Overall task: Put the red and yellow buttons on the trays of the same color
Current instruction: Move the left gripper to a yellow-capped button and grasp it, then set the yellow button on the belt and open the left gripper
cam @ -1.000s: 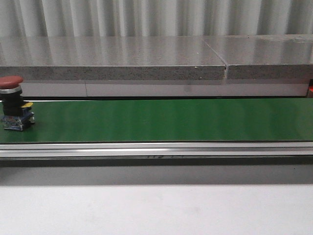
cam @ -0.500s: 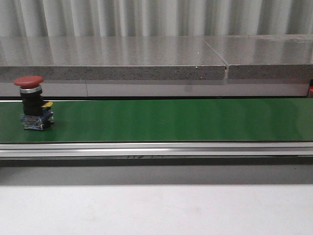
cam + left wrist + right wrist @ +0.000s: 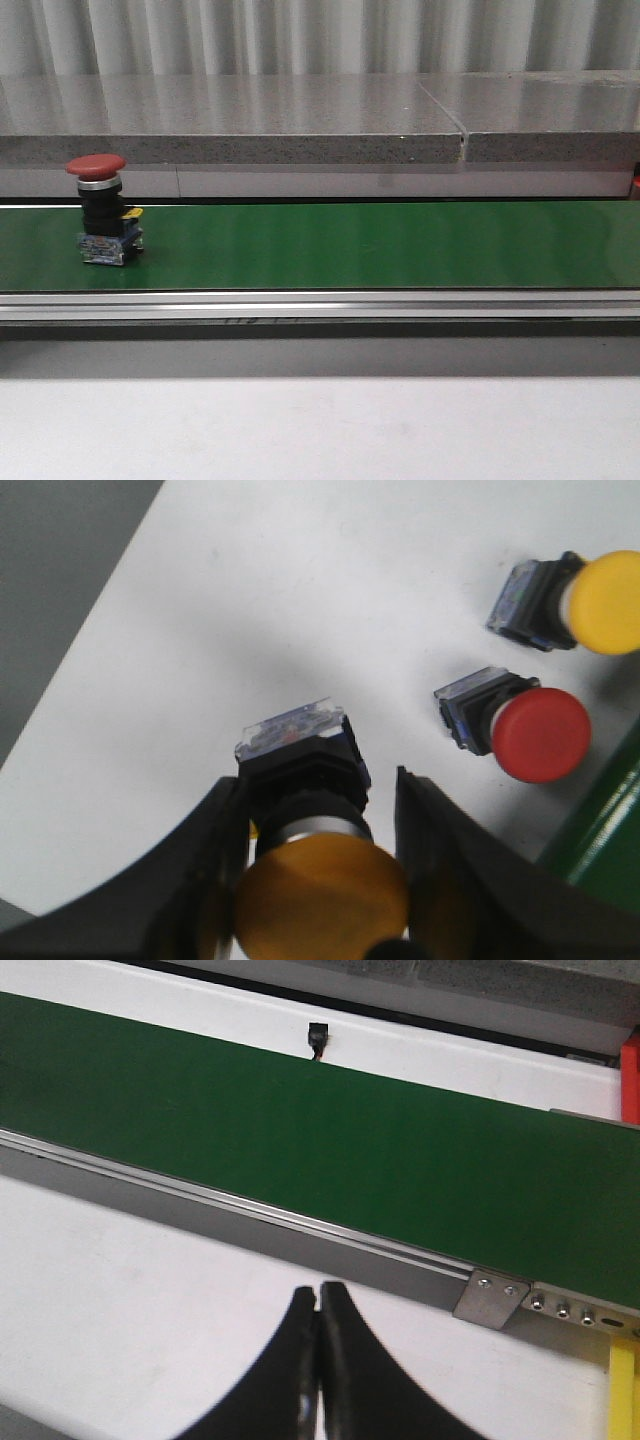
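A red-capped button [image 3: 100, 210] stands upright on the green conveyor belt [image 3: 380, 245], toward its left end. In the left wrist view, my left gripper [image 3: 320, 780] is shut on a yellow-capped button [image 3: 318, 880], its cap filling the space between the black fingers [image 3: 215, 860] above the white table [image 3: 250, 610]. A second yellow button [image 3: 590, 600] and a red button [image 3: 530, 730] lie on their sides on the table nearby. My right gripper [image 3: 320, 1290] is shut and holds nothing, hovering over the white table just short of the belt. The trays are mostly out of view.
An aluminium rail [image 3: 320, 305] borders the belt's near side, and a grey stone ledge [image 3: 230, 120] runs behind it. The edges of the red and yellow trays [image 3: 622, 1390] show at the belt's right end. The table's edge [image 3: 90, 670] lies close to my left gripper.
The red button on the belt has travelled to the right, from the frame's left edge to well inside it. Nothing else in the front view has moved.
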{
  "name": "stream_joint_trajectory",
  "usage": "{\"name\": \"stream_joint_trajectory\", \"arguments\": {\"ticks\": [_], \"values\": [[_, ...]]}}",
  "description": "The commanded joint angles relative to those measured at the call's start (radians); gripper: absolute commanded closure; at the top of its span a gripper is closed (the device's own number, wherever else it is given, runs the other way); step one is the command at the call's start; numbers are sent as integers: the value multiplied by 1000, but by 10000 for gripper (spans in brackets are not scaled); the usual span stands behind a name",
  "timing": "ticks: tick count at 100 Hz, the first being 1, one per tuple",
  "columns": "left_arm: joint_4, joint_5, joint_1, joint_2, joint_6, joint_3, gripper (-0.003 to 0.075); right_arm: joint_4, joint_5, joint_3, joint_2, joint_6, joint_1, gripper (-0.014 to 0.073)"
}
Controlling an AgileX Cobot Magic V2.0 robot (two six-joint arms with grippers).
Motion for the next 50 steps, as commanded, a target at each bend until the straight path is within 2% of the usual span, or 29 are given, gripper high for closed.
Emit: {"name": "stream_joint_trajectory", "arguments": {"ticks": [1, 26, 50], "values": [[-25, 3, -32, -93, 9, -25, 715, 9, -69, -24, 4, -8, 2, 659], [-25, 47, -161, -141, 14, -25, 734, 9, -69, -24, 4, -8, 2, 659], [-25, 26, -307, -141, 14, -3, 734, 9, -69, -24, 4, -8, 2, 659]]}}
